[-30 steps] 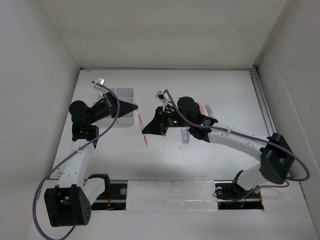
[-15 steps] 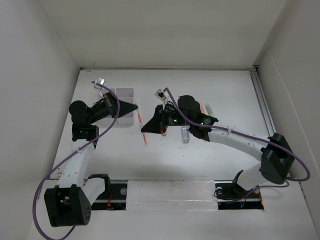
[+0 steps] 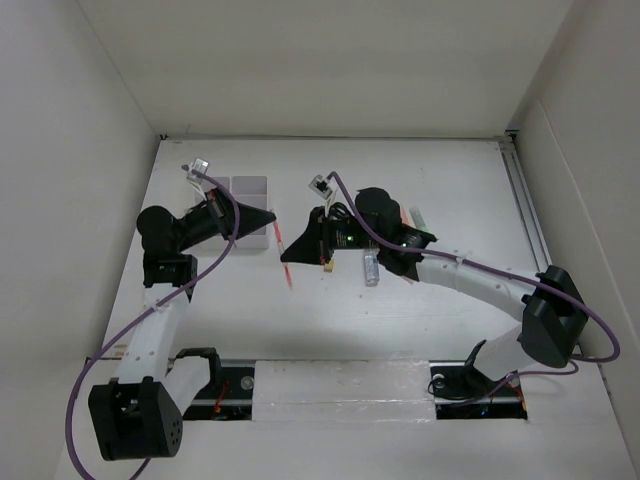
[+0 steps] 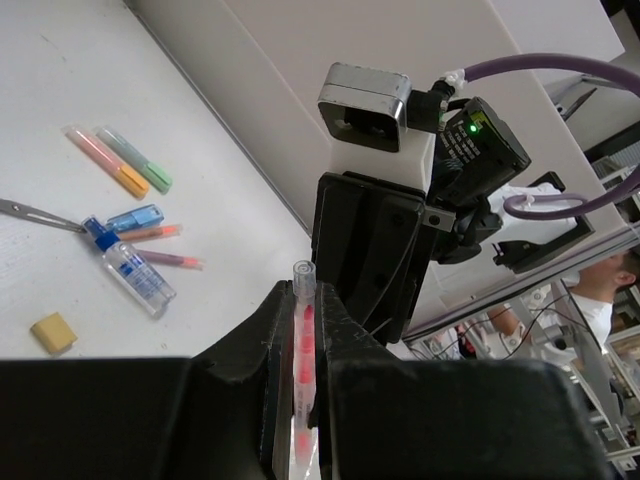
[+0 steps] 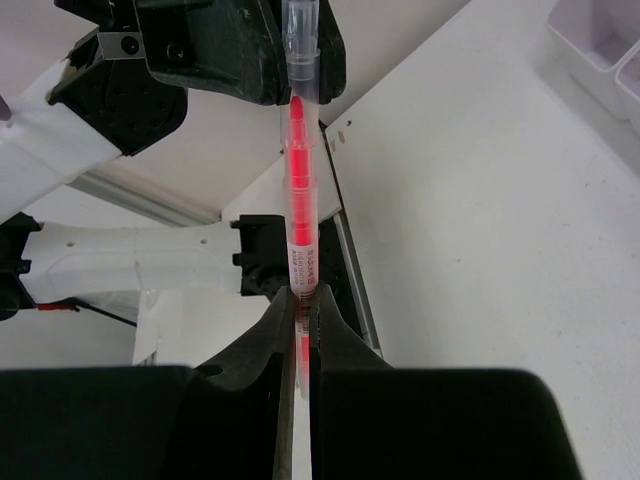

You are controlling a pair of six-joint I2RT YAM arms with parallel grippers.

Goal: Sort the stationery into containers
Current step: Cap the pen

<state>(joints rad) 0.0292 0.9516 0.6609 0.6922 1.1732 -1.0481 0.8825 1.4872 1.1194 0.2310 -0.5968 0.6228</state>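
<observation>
A thin red-pink pen (image 3: 285, 258) hangs over the table between both arms, near the white organizer (image 3: 250, 190). My left gripper (image 3: 273, 218) (image 4: 302, 295) is shut on the pen's (image 4: 300, 335) upper end. My right gripper (image 3: 286, 257) (image 5: 301, 300) is shut on the pen (image 5: 299, 180) further down. In the left wrist view more stationery lies on the table: an orange marker (image 4: 105, 160), a green marker (image 4: 135, 158), a blue marker (image 4: 135, 217), a clear blue-capped bottle (image 4: 130, 265), two thin pens (image 4: 152, 232), a yellow eraser (image 4: 53, 332) and scissors (image 4: 30, 210).
The bottle (image 3: 371, 268) and markers (image 3: 412, 215) lie partly under the right arm. Organizer compartments (image 5: 600, 50) show at the top right of the right wrist view. White walls close the table in at the left, back and right.
The right gripper has shifted slightly up and left with the pen. The left arm has barely moved, and both grippers stay shut on the pen.
</observation>
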